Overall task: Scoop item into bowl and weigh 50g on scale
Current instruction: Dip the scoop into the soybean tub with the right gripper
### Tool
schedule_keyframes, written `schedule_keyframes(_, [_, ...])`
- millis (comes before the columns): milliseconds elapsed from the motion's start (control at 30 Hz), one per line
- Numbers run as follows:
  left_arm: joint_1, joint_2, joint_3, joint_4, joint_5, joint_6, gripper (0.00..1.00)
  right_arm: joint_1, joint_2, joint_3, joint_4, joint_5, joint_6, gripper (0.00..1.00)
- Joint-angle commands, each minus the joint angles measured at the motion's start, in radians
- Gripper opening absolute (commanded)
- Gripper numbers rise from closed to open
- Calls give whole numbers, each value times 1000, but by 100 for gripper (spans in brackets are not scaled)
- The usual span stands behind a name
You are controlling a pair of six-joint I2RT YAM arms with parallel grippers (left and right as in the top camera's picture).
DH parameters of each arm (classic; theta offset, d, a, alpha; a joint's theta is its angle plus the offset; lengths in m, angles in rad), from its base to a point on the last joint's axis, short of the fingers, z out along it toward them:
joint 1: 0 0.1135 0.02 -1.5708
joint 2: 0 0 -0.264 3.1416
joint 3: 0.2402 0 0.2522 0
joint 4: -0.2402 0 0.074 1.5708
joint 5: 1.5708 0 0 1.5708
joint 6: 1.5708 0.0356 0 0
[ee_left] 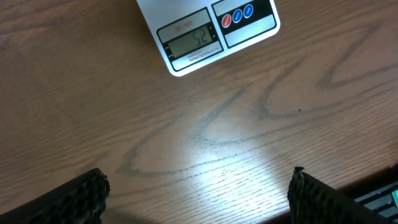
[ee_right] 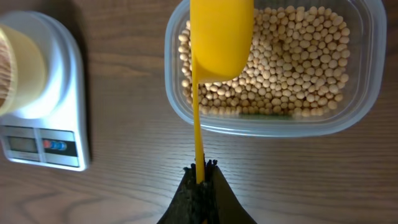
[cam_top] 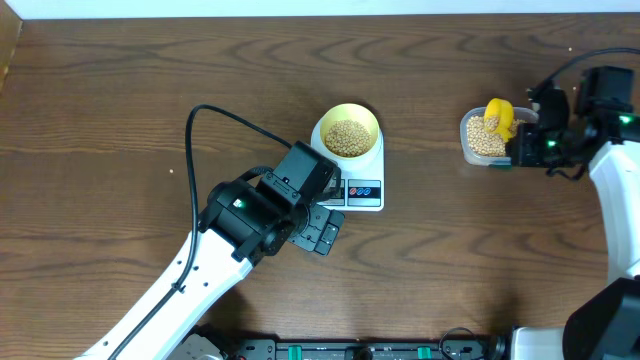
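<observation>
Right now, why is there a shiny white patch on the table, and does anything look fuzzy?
Left wrist view: light bouncing off the wood makes the bright patch on the table. Right wrist view: the bowl at the left edge is fuzzy, while the beans look sharp. Overhead view: the light is even, with no glare.
</observation>
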Motion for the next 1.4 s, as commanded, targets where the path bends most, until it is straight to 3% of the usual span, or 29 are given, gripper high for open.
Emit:
schedule_keyframes(0, [-2,-4,24,0,-13,5,94,51,-20,19,-5,156,27,1])
schedule_keyframes(267, [-2,-4,24,0,-12,5,94,148,-20,19,-33,395,76,1])
schedule_keyframes(600, [-2,-4,24,0,-13,5,94,171,-20,19,-64,501,101,1])
schedule_keyframes(1067, [-2,-4,24,0,-12,5,94,195,-24,23,-67,495,84,1])
schedule_keyframes(1367, [-2,-4,24,0,-12,5,94,289,-29,122,-110,167,-38,1])
